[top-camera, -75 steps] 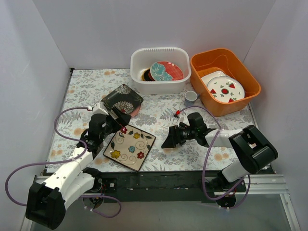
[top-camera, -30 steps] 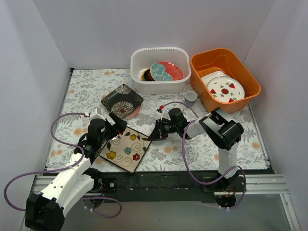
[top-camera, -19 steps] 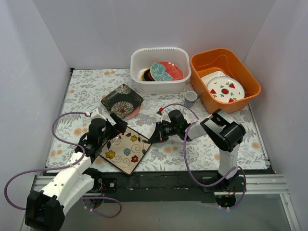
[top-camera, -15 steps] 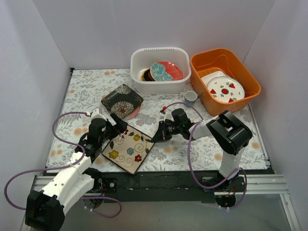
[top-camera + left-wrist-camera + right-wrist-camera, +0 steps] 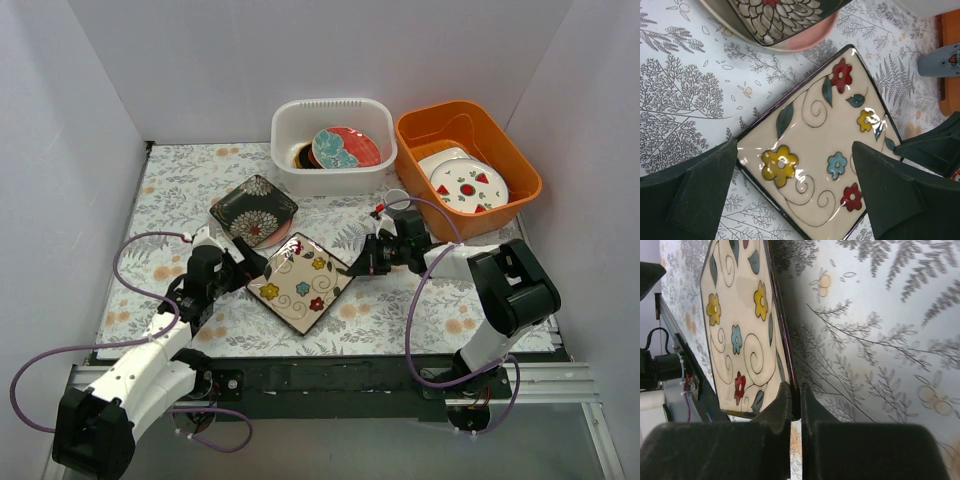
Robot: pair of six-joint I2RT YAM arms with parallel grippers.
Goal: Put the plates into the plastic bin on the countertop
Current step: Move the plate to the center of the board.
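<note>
The fingers [image 5: 777,412] of the right gripper [image 5: 796,400] are clamping the rim of the cream floral square plate [image 5: 302,282], now riding tilted off the countertop [image 5: 170,200] and shifted toward two o'clock from a second ago. The left gripper [image 5: 794,150] is standing wide open at its nine o'clock, empty. Transfer to the plastic bin [image 5: 290,170], at twelve o'clock, has not started.

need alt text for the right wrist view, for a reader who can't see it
The right pincer is shut on the dark rim of the cream floral square plate, which stretches away up the left of the picture. The countertop, pale with grey fern leaves and small orange flowers, fills the right.
</note>
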